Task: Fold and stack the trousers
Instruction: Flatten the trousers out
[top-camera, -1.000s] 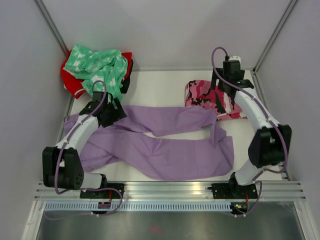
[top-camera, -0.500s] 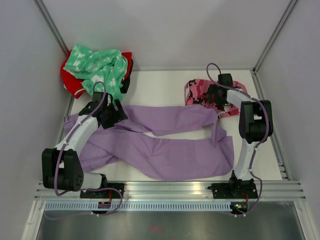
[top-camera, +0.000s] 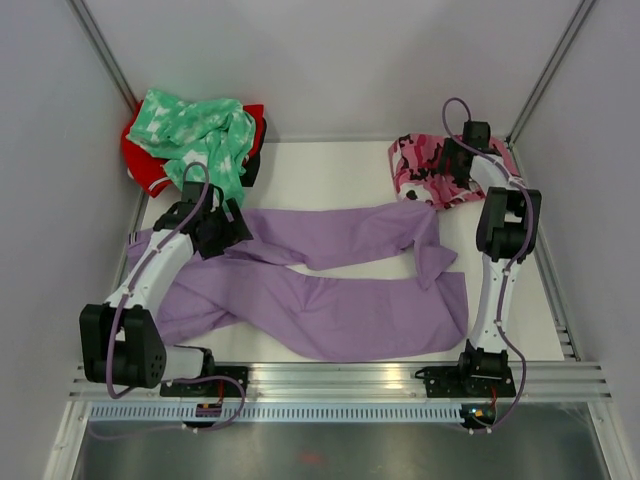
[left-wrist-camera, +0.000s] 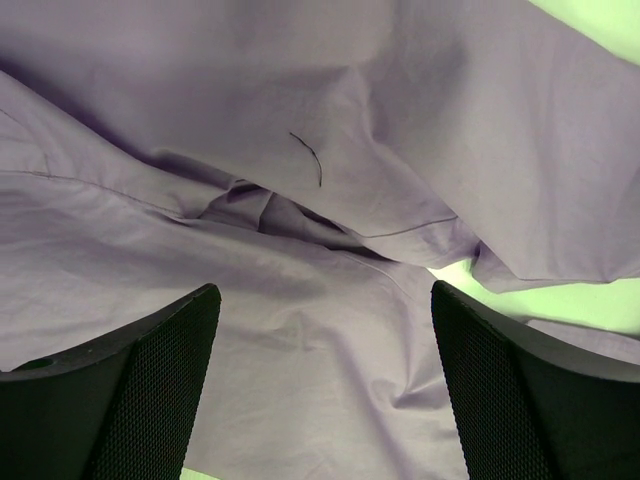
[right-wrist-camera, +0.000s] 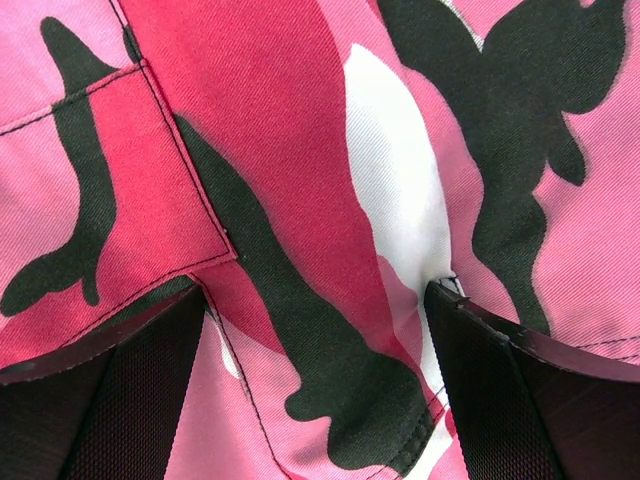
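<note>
The lilac-purple trousers (top-camera: 330, 300) lie spread across the table, legs pointing right, one leg end folded over near the right. My left gripper (top-camera: 233, 222) hovers over their upper left part, a hand's width above the cloth. In the left wrist view it (left-wrist-camera: 322, 295) is open, with wrinkled purple fabric (left-wrist-camera: 300, 200) beneath and nothing between the fingers. My right gripper (top-camera: 455, 168) is at the back right, pressed down onto the pink-black camouflage garment (top-camera: 420, 170). In the right wrist view its jaws (right-wrist-camera: 315, 300) stand wide apart, fingertips sunk in the camouflage cloth (right-wrist-camera: 300, 150).
A mint-green patterned garment (top-camera: 195, 130) lies heaped on a red one (top-camera: 140, 165) in the back left corner. Grey walls close in the white table (top-camera: 330, 170) on three sides. A metal rail (top-camera: 340, 378) runs along the near edge.
My right arm has swung toward the back right corner, and the camouflage garment has slid there with it. The nearby trouser leg end shifted slightly. The left arm barely moved.
</note>
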